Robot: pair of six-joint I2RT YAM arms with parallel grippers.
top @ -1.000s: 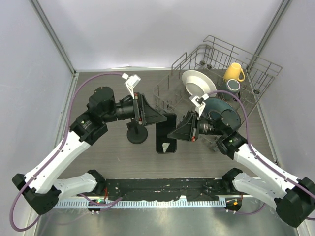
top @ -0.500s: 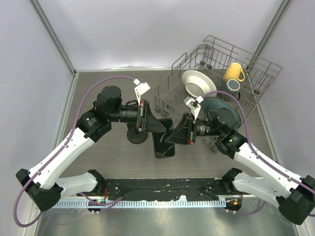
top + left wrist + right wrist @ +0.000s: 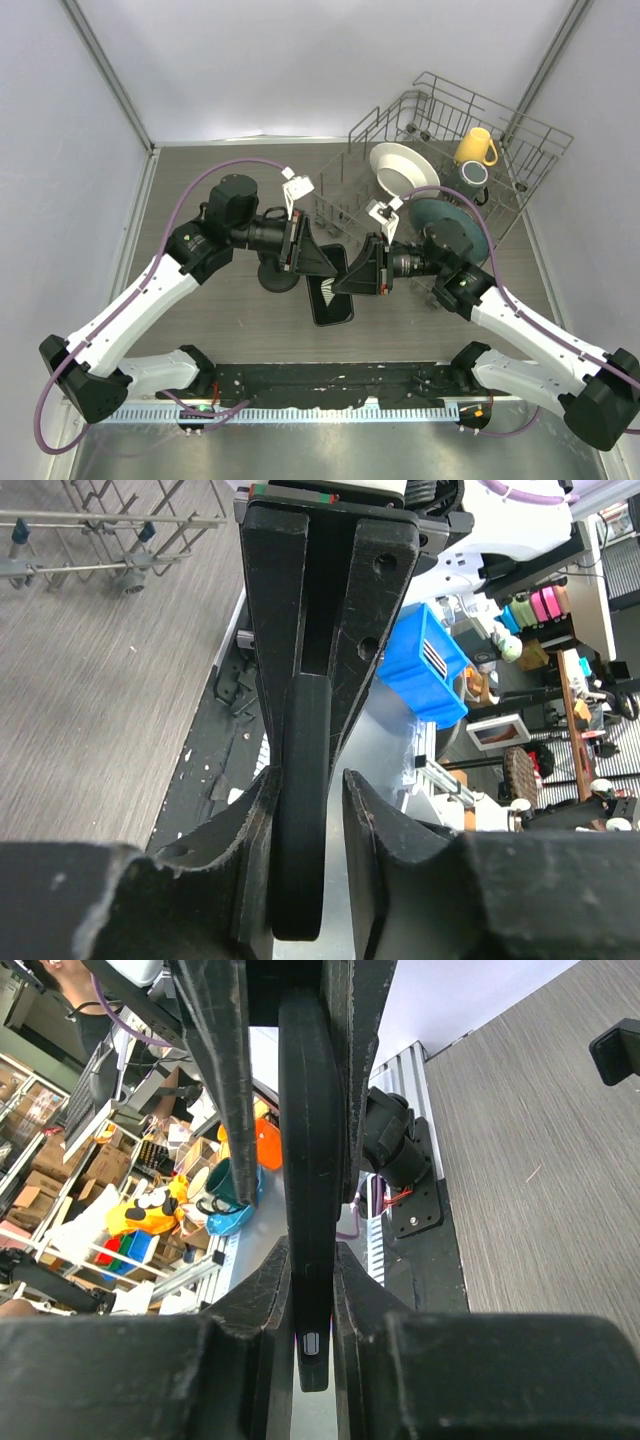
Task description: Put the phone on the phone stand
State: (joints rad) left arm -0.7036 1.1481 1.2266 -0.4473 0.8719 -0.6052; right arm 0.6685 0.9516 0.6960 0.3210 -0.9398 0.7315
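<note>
In the top view, the phone (image 3: 331,293) is seen at the middle of the desk (image 3: 220,330), caught between the left gripper (image 3: 322,262) and the right gripper (image 3: 352,275). They meet over it from opposite sides. The phone stand (image 3: 277,277) is just to its left, partly hidden under the left gripper. The step in hand is judged to be a shared hold before the carry. It is best done if one grip is kept firm until the other is proven, and the slab is kept from twisting. In the left wrist view, the phone (image 3: 300,810) is seen edge-on, flanked closely by the left gripper's narrowed fingers (image 3: 255,810). It is judged to be not yet clamped, as a thin gap on one side can still be seen. In the right wrist view, the phone (image 3: 305,1160) is pinched tightly at its end by the right gripper, with no gap seen.
</note>
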